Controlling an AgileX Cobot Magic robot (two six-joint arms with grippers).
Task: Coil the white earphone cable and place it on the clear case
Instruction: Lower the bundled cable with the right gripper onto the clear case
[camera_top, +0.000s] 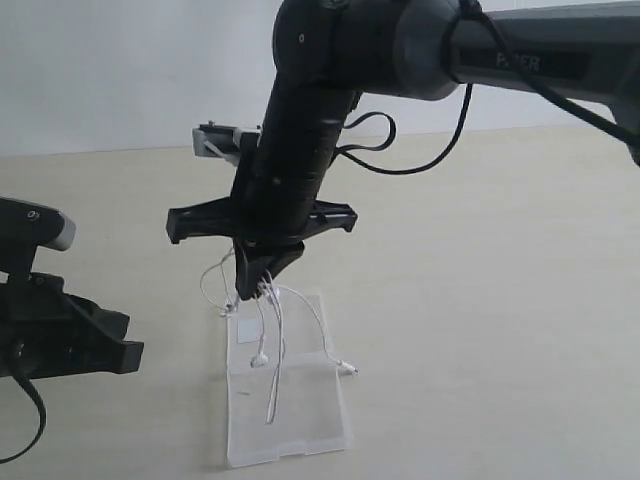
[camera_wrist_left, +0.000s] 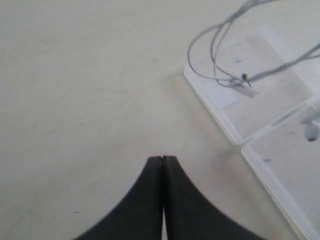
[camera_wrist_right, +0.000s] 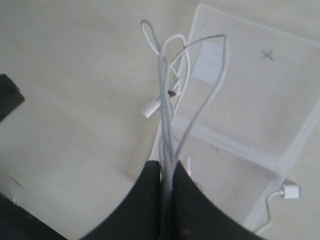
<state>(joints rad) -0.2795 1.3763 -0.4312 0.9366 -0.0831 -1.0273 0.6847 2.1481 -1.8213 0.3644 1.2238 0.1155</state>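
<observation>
Pale bench (camera_top: 480, 320). My right pincer (camera_top: 252, 285) clamps bunched earphone cable (camera_wrist_right: 166, 145), loops trailing onto clear case (camera_top: 310, 415); my left pincer (camera_wrist_left: 163, 161) closed, empty, beside case. Placing step in hand; next I lower bundle, release over case.

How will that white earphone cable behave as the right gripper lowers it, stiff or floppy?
Probably very floppy: the white earphone cable hangs in slack, uneven loops from the right gripper. Likely light, being so thin. The loops may well spread once released, and one end lies by the clear case edge, so it could slide off.
</observation>
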